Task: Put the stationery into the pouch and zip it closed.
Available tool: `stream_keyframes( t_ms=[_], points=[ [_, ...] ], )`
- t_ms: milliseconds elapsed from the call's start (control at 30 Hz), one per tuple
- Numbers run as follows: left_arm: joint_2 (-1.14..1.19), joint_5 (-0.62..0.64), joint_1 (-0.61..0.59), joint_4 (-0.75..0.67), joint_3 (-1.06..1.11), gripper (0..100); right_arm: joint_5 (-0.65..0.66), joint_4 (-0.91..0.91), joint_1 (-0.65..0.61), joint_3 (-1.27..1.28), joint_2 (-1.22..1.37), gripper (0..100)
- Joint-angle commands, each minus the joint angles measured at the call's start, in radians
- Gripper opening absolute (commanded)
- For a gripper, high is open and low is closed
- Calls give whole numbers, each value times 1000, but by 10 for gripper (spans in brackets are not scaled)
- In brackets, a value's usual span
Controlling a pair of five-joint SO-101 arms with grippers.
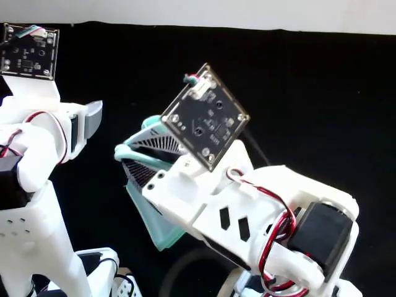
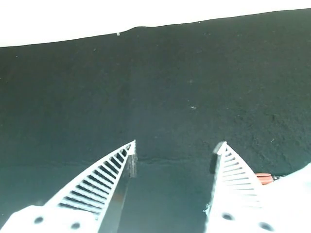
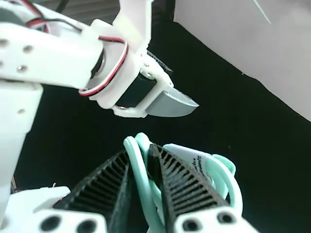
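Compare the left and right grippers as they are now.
The left gripper is open, with nothing between its fingers; the right gripper is shut on the mint pouch. The left gripper's fingers look light, while the right gripper's are black. Both grippers have ribbed fingers that taper to a tip.

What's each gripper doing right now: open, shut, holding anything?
Left gripper: open, nothing between its fingers.
Right gripper: shut on the pouch.
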Motion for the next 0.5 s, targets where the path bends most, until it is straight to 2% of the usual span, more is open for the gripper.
stream_keyframes(
  t_ms=[0, 300, 467],
  points=[
    [-1, -3, 8, 0, -35, 270, 21, 22, -38, -35, 1, 7],
    [-1, -3, 22, -11, -41, 270, 21, 87, -51, -91, 1, 7],
    [1, -6, 113, -6, -41, 270, 21, 107, -50, -142, 1, 7]
  ],
)
